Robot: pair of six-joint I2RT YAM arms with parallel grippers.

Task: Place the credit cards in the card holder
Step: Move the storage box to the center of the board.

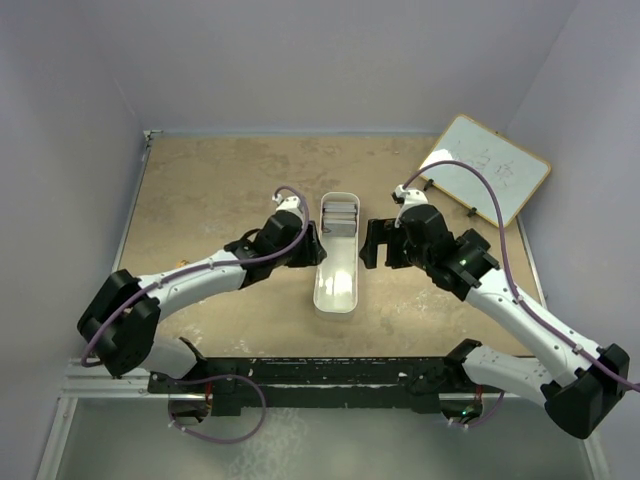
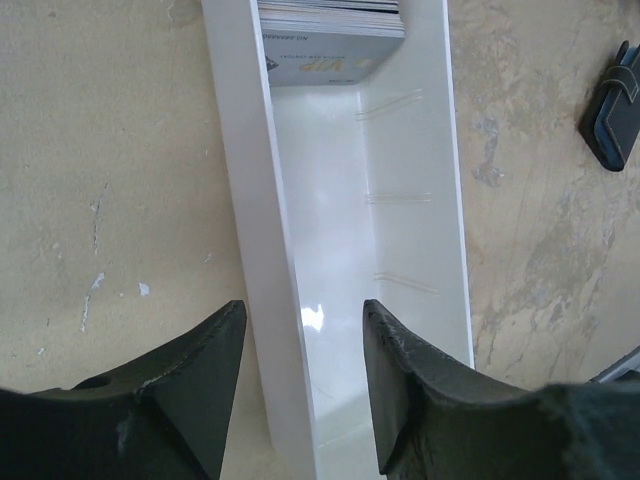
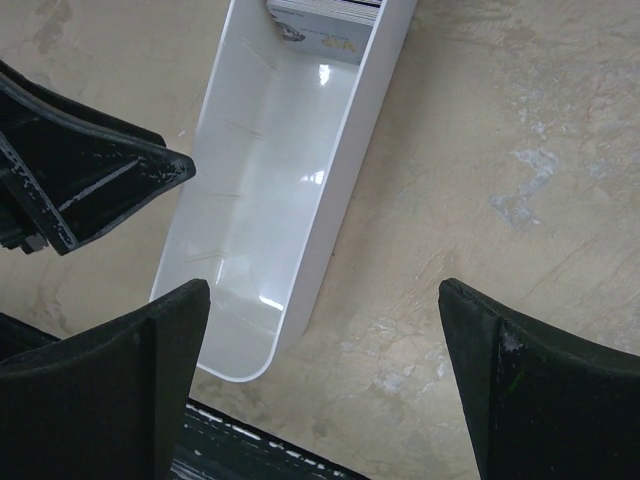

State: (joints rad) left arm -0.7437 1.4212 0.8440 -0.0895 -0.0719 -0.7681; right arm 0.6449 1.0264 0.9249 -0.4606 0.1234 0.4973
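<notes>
While credit cards (image 2: 330,45) lie at frame top in tray (image 2: 255,250) — card holder (image 2: 612,105) seemingly unfilled | left gripper (image 2: 303,320) half-open astride its wall | right gripper (image 3: 322,290) wide, empty

A tray (image 1: 337,285) is placed on the table (image 1: 200,190) at the centre of the top view, with cards (image 1: 339,216) stacked in its upper end. A whiteboard (image 1: 485,168) is propped at upper right. In the left wrist view, a wallet (image 2: 612,108) is seen right of the tray, apart from it.
</notes>
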